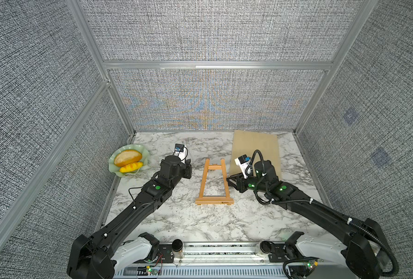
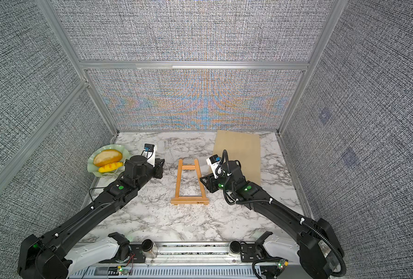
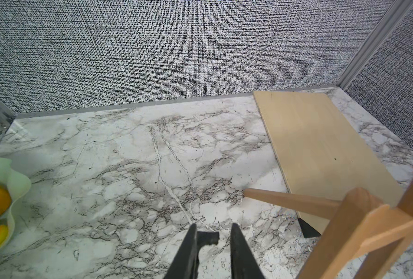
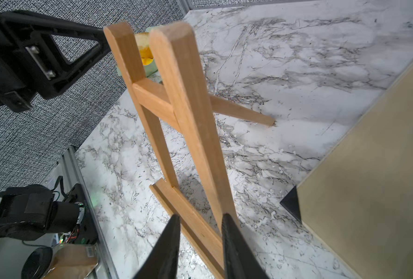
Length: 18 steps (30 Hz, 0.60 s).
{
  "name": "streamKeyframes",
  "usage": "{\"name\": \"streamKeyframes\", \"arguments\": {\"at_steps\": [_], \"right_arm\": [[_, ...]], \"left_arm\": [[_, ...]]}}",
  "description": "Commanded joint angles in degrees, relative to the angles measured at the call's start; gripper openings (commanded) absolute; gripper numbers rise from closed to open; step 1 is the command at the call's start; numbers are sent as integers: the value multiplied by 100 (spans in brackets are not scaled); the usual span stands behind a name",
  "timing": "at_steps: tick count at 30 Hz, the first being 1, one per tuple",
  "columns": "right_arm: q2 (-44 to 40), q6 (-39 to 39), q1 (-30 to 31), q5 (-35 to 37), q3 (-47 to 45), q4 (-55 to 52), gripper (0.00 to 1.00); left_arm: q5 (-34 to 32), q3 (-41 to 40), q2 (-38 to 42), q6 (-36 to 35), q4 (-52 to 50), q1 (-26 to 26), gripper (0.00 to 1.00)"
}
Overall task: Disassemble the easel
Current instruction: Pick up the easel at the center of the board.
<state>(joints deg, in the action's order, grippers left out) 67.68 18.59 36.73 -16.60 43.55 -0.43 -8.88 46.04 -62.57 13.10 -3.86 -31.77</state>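
Note:
The easel (image 1: 214, 201) is a small orange-tan wooden A-frame standing upright in the middle of the marble table (image 1: 176, 222), its wide ledge toward the front. In the right wrist view the easel (image 4: 191, 120) shows its crossbar and its rear leg resting on the marble. My left gripper (image 1: 188, 169) hovers left of the easel's top, open a little, with only marble between its fingers (image 3: 237, 241). My right gripper (image 1: 230, 180) sits just right of the easel's right leg, jaws apart. That leg runs down beside one fingertip (image 4: 226, 217); I cannot tell if they touch.
A pale plywood board (image 1: 256, 149) with a black corner (image 4: 292, 203) lies flat at the back right, partly under my right arm. A green bowl (image 1: 111, 159) holding bread (image 1: 127, 157) sits at the left edge. Grey fabric walls close in three sides.

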Motion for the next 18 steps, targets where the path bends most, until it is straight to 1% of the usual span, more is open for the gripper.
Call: {"name": "streamKeyframes", "arguments": {"at_steps": [1,18], "right_arm": [[52,-107,9,247,74,209,35],[641,-299,13,-69,424,389,35]], "left_arm": [[18,-31,33,-23,197,13,25],[79,-76,70,-47,241,74,25]]}}
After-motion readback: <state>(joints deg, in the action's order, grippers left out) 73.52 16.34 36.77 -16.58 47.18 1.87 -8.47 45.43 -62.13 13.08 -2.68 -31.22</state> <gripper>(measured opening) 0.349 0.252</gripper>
